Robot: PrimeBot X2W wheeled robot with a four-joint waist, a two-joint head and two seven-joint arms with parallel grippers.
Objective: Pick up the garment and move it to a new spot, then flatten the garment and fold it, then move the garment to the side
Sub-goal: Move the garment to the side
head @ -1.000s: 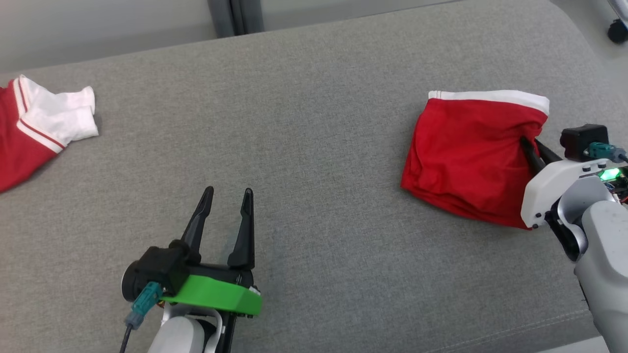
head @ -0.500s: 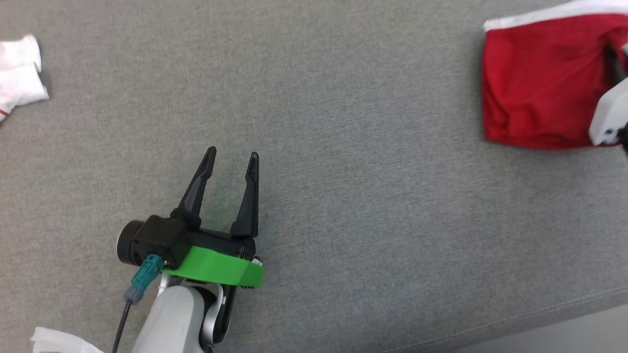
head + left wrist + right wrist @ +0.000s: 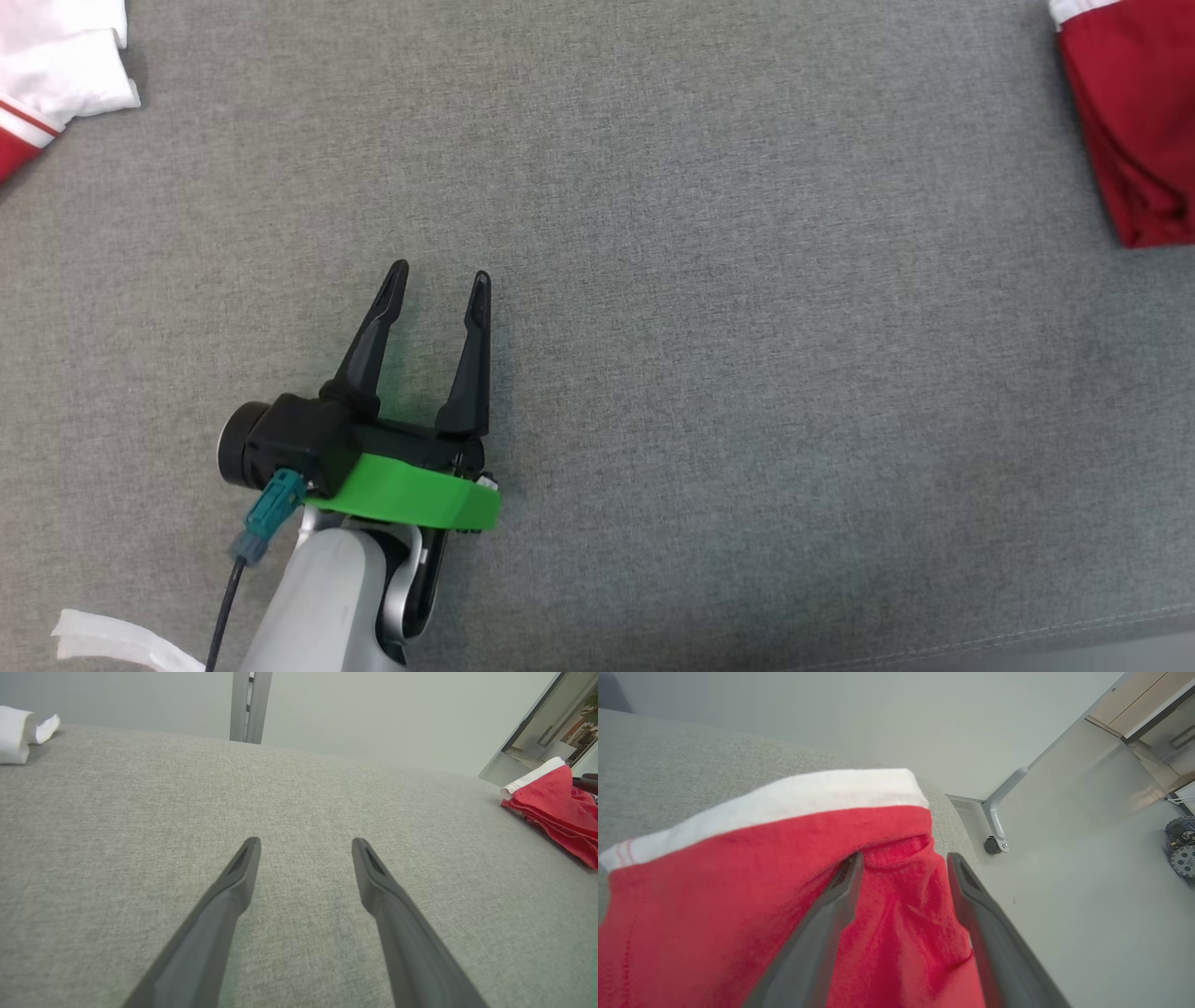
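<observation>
The garment [image 3: 1134,121], red with a white band along one edge, lies folded on the grey fabric surface [image 3: 747,373] at about 2 o'clock in the head view, cut off by the frame edge. In the left wrist view the same garment [image 3: 556,807] sits at 3 o'clock, near the surface's far rim.

In the right wrist view the right gripper [image 3: 904,858] is positioned over the garment [image 3: 738,905]. Its jaws stand wide apart, with red cloth lying flat in the gap between them and not pinched. The tip of the finger on that view's left meets a fold line near the white band.

The left gripper [image 3: 441,273] is at 7 o'clock in the head view, well apart from the garment. Its jaws are wide and hold nothing; bare grey fabric shows between them in the left wrist view [image 3: 306,841].

A second red-and-white garment [image 3: 65,65] lies at 10 o'clock in the head view. A caster [image 3: 992,845] stands on the pale floor [image 3: 1087,928] beyond the surface.
</observation>
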